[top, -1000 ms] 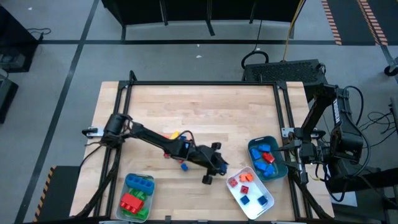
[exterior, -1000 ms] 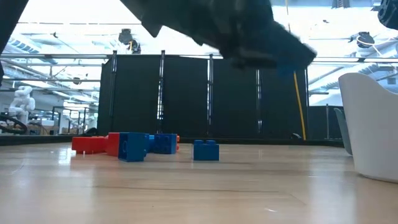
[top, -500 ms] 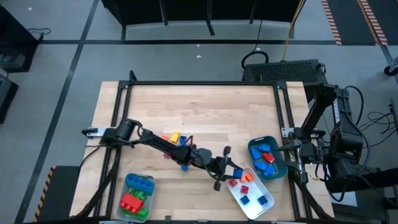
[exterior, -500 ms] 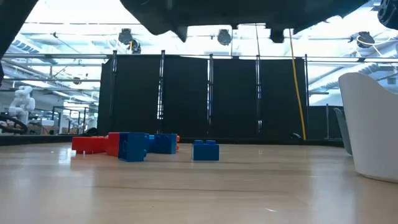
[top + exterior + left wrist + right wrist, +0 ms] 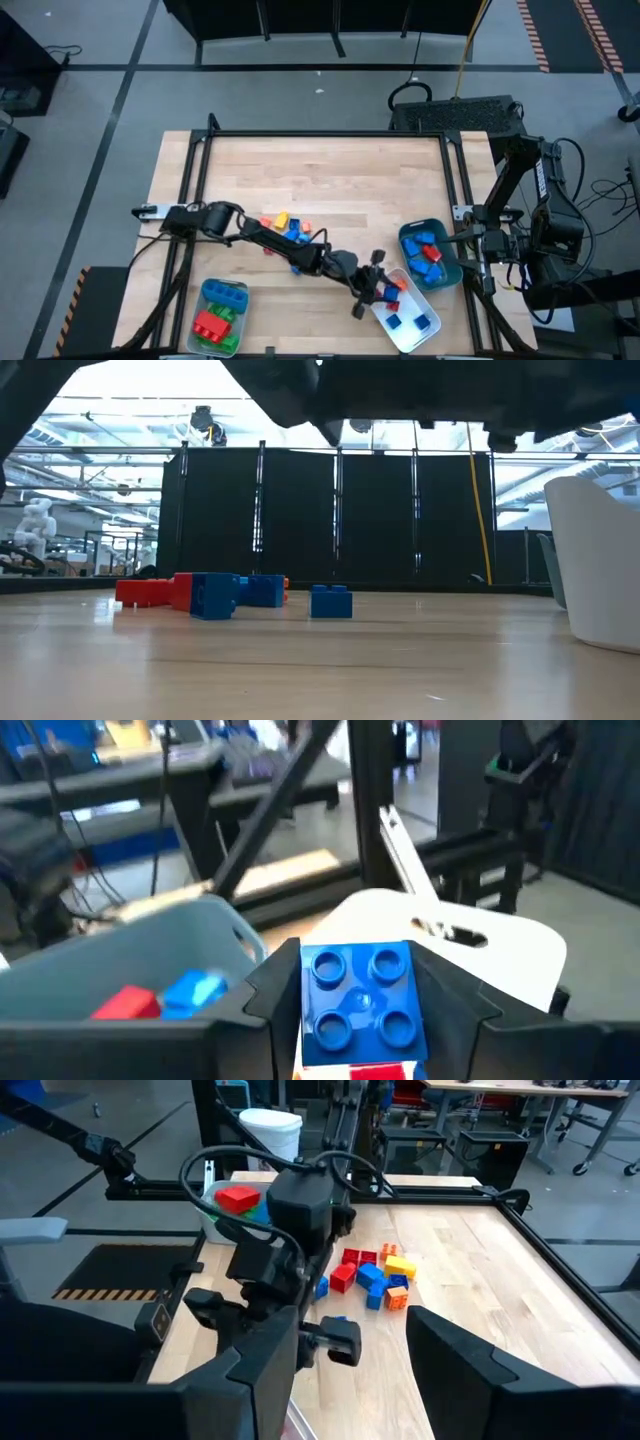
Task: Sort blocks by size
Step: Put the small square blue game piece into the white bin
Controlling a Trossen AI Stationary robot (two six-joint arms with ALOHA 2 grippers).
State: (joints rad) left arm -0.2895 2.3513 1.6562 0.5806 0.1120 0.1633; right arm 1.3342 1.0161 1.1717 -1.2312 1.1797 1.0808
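My left gripper (image 5: 381, 289) is shut on a blue four-stud brick (image 5: 362, 995) and hangs over the white tray (image 5: 425, 332), which holds several small red, blue and orange bricks. Loose red, blue, yellow and orange bricks (image 5: 284, 228) lie in a heap on the table's middle left; they also show in the low view (image 5: 210, 592), with one blue brick (image 5: 330, 601) apart from them. My right gripper (image 5: 350, 1370) is open and empty, over the table's right part. My left gripper pinches the blue brick between its two fingers (image 5: 270, 995), by two opposite side walls (image 5: 312, 1005). The brick's studded top faces the wrist camera. It is lifted clear, above the white tray's rim (image 5: 500, 935).
A teal tray (image 5: 447, 272) with blue and red bricks stands at the right, beside the white tray. A grey tray (image 5: 238, 340) at the near left holds long blue, red and green bricks. The white tray's wall (image 5: 600, 560) rises at the low view's right.
My left gripper has gone toward the table's right and near edges with the blue brick, from the table's middle to over the white tray. The loose bricks have stayed where they were.
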